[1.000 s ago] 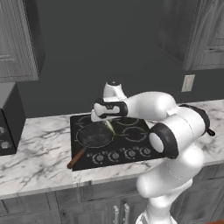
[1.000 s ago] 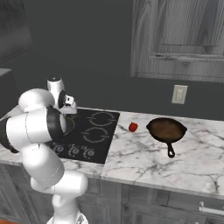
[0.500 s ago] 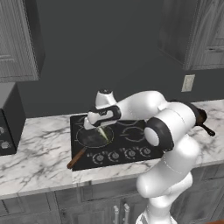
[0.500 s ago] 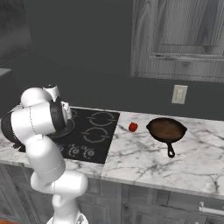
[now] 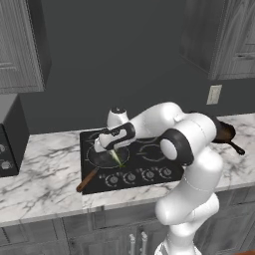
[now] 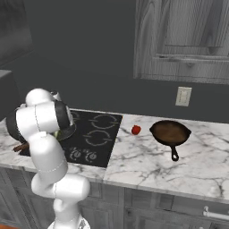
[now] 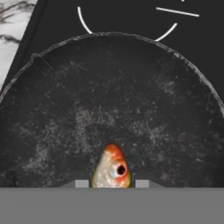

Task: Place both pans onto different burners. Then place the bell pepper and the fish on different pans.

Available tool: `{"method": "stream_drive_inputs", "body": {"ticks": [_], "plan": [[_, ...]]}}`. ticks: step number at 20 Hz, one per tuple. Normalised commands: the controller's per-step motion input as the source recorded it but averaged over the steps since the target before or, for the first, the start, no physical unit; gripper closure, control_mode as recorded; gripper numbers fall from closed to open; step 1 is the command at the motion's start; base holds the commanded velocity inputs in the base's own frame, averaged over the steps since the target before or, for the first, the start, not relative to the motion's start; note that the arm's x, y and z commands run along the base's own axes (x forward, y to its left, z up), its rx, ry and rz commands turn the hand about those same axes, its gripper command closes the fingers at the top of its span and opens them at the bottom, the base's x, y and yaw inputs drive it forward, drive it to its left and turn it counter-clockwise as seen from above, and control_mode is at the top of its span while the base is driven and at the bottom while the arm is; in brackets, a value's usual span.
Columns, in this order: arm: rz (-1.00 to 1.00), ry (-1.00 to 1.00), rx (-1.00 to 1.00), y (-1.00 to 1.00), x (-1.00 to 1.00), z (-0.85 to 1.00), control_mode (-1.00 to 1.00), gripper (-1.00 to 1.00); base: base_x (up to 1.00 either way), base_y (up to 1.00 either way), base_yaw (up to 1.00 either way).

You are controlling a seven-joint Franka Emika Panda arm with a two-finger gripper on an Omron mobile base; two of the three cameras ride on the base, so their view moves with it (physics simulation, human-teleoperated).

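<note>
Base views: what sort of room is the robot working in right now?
A rendered home kitchen, by the look of it: a black glass cooktop set in a marble counter, grey wood cabinets above, and a brown frying pan out.

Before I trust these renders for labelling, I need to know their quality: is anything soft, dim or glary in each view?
Hand view: the small orange-headed fish is soft-edged against the sharp, speckled round black pan; no glare. Left base view: dim, even light, the fish a thin pale streak. Right base view: the small round red bell pepper and brown cast-iron pan read clearly, shadows faint.
</note>
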Motion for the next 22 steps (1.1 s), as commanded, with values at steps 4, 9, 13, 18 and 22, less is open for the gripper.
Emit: {"method": "stream_drive_inputs", "body": {"ticks": [4,9,13,18,22], "plan": [[0.0,0.0,0.05,0.0,0.29,0.0,-1.0,1.0,0.0,0.0,0.0],[0.0,0.0,0.04,0.02,0.38,0.0,-1.0,1.0,0.0,0.0,0.0],[0.0,0.0,0.02,0.08,0.34,-0.04,-1.0,1.0,0.0,0.0,0.0],[0.0,0.0,0.0,0.38,0.17,-0.27,-1.0,1.0,0.0,0.0,0.0],[0.0,0.0,0.0,0.43,0.03,-0.28,-1.0,1.0,0.0,0.0,0.0]]}}
